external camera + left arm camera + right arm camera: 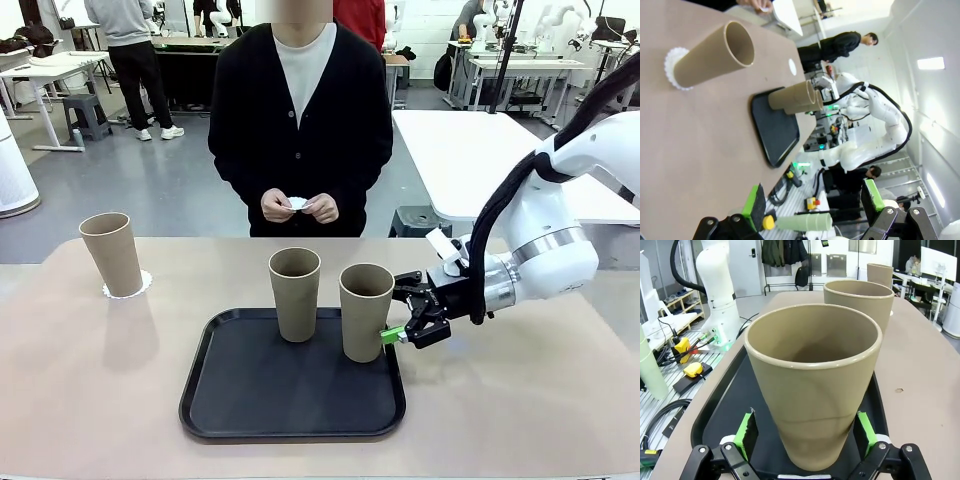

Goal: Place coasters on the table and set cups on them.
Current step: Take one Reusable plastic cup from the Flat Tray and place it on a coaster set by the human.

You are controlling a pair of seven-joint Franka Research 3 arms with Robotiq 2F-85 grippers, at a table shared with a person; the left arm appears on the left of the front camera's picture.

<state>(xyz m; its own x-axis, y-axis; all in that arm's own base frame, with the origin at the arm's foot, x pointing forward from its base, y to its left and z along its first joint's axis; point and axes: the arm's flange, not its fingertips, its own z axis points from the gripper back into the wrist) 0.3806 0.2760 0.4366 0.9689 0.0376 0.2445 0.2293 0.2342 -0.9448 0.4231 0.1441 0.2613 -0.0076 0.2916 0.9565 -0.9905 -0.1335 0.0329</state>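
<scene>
1. The first cup [112,255], a tall tapered matte taupe-brown tumbler without a handle, stands upright near the far left corner of the wide beige-tan table [100,400]. It sits on a round white scalloped paper coaster [143,284], which shows past its base.
2. Two identical cups stand upright on a black rounded-square tray [290,400] that lies at the middle of the table's near edge. The second cup [295,295] is at the middle of the tray's far edge. The third cup [366,312] is near the tray's far right corner.
3. The right gripper [398,308] reaches in level from the tray's right edge. Its jaws are spread wide, with a green pad on each side of the third cup's lower wall.
4. The left gripper [812,200] hangs off the table's left edge, its jaws apart and holding nothing.
5. At the far edge, the person's hands [300,207] hold another white coaster [298,203].
6. Beyond lie a grey floor and a white rectangular table [480,160].
</scene>
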